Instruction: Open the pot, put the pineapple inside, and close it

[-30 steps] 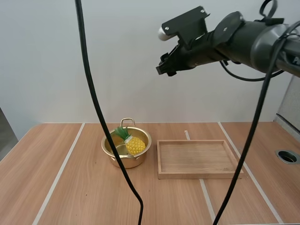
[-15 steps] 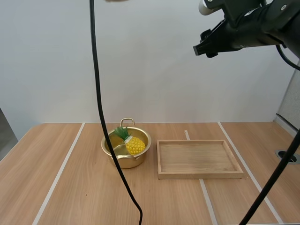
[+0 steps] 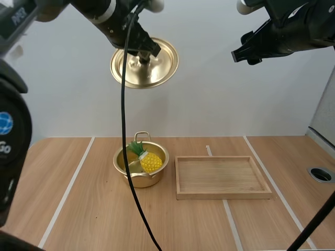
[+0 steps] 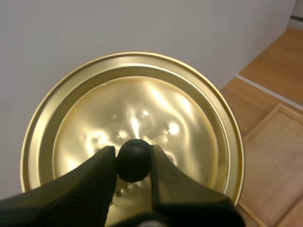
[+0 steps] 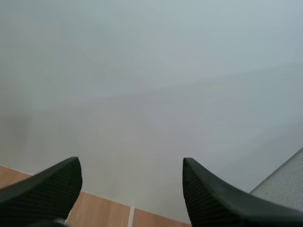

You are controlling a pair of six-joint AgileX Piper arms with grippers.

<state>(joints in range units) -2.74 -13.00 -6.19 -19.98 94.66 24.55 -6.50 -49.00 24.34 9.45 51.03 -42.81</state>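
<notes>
Our left gripper [image 4: 133, 151] pinches the lid [image 3: 158, 67] by its knob [image 4: 133, 163], high above the mid-desk pot [image 3: 124, 168] — pineapple [image 3: 150, 161] inside, ready for closing; right gripper [image 5: 130, 164] gapes wide, empty.

Golden metal pot [image 3: 140, 180], round and shallow, open, upright on the table [image 3: 94, 209], just beside the left end of the wooden tray [image 3: 222, 194] but apart from it. One loop handle raised at the far rim.

Small pineapple [image 3: 151, 161] inside the pot, yellow body with green leaves, lying tilted: body toward the right wall, leaves toward the back left.

Golden lid [image 3: 154, 70], round, with stepped rim, black knob in the centre and small dents around it. High in the air, well above the pot, tilted steeply on edge, knob pinched between the fingers of the left gripper [image 3: 142, 56].
</notes>
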